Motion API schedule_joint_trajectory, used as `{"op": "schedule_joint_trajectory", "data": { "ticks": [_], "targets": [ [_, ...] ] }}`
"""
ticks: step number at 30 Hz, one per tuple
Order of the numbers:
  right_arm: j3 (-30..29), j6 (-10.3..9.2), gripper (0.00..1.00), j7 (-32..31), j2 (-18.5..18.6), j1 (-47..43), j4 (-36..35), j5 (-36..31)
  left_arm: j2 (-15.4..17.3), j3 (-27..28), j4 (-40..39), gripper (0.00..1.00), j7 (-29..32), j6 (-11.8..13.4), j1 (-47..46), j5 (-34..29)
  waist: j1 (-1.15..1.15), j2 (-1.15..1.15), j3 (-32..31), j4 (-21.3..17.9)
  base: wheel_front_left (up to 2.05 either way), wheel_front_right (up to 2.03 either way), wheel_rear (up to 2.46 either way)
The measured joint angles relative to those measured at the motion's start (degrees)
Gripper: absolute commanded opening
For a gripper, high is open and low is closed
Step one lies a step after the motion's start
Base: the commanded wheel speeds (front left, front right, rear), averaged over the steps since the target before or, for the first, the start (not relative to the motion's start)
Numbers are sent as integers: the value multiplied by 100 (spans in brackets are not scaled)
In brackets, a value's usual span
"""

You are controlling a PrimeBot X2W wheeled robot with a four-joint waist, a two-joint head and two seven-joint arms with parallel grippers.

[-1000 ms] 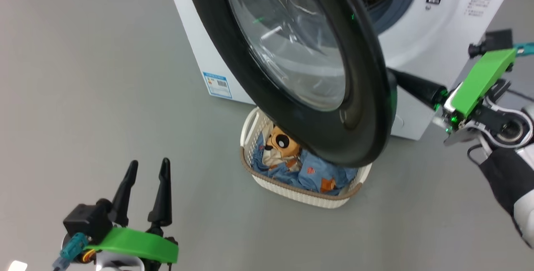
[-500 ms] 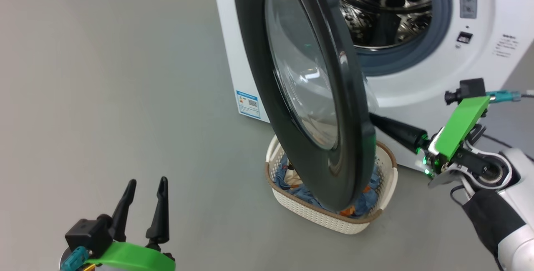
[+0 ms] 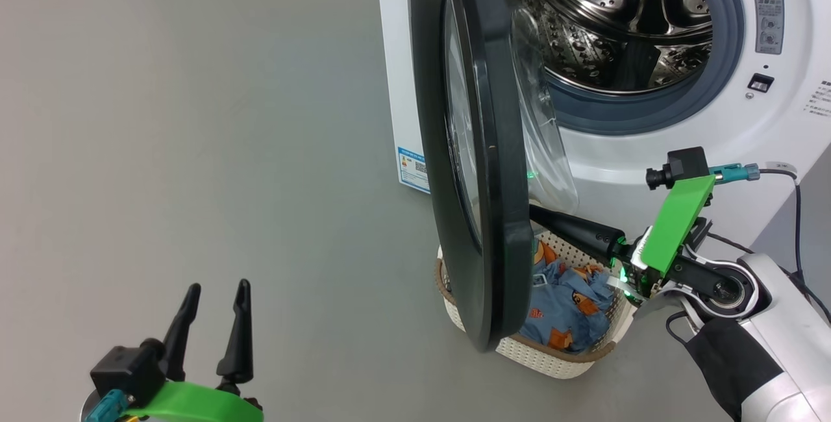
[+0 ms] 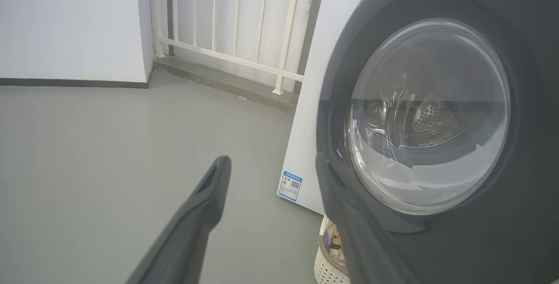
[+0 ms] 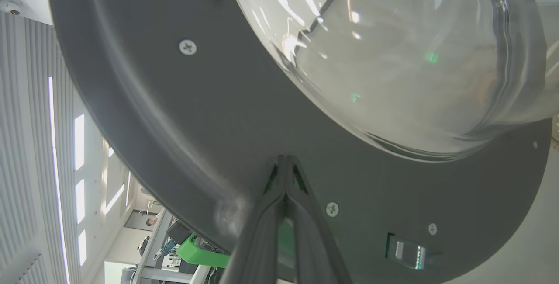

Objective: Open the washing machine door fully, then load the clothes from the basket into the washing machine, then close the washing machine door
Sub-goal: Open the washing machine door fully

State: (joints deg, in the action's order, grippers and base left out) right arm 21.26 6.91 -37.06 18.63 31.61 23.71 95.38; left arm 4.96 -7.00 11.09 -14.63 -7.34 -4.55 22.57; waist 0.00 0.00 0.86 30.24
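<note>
head view: large round glossy black washing machine door (image 3: pixel 483 169) stands edge-on down the middle of the frame, swung roughly square to its machine.
upper right: big white front-loading washing machine (image 3: pixel 617 162), perforated steel drum (image 3: pixel 604 19) laid bare.
right gripper (image 3: pixel 539 214): two long dark fingers pressed together on nothing, tips at the door's inner side, centre right; a closed wedge suits shoving, i judge, better than pinching.
right wrist view: joined tips meet the door's dark inner ring just under the bulging clear glass bowl (image 5: pixel 393 57).
left gripper (image 3: pixel 218 287): fingers spread apart, empty, lower left, well apart from the door; likely parked clear of its swing.
lower middle: small rectangular cream perforated plastic basket (image 3: pixel 545 362) on the grey floor (image 3: pixel 195 117), partly under the door's lower edge; light blue fox-print clothes (image 3: pixel 571 298) heaped inside.
step in hand: door not yet fully open; while it overhangs the basket, reaching the clothes looks awkward.
</note>
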Motion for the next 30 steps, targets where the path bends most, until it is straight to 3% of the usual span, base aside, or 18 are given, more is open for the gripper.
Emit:
{"op": "schedule_joint_trajectory", "data": {
  "ticks": [14,15,16,19,20,21,22,30],
  "targets": [
    [-200,0,0,-118,-124,2,60,-172,-4,13,-25,100,0,0,5,-69,0,0,-64,-42,0,0,0],
    [-219,0,7,-116,-125,-3,51,-179,-3,-7,-22,100,0,0,5,-69,0,0,-80,-52,0,0,0],
    [-240,0,24,-113,-126,-10,30,-203,-3,-30,-12,100,0,0,5,-69,0,0,-98,-62,0,0,0],
    [-307,0,43,-93,-148,-44,-42,-248,4,-62,9,100,0,0,7,-69,0,0,-151,-126,0,0,0],
    [-324,0,61,-64,-158,-54,-68,-254,13,-66,9,100,0,0,8,-69,0,0,-162,-164,0,0,0],
    [-344,0,92,-45,-167,-70,-94,-256,21,-71,10,100,0,0,8,-69,0,0,-169,-207,0,0,0],
    [-355,0,100,-20,-174,-94,-123,-275,26,-76,12,100,0,0,9,-68,0,0,-174,-257,0,0,0],
    [-456,0,100,337,-209,-247,-506,-500,47,-94,30,100,0,0,10,-66,0,0,-205,-771,0,0,0]
  ]
}}
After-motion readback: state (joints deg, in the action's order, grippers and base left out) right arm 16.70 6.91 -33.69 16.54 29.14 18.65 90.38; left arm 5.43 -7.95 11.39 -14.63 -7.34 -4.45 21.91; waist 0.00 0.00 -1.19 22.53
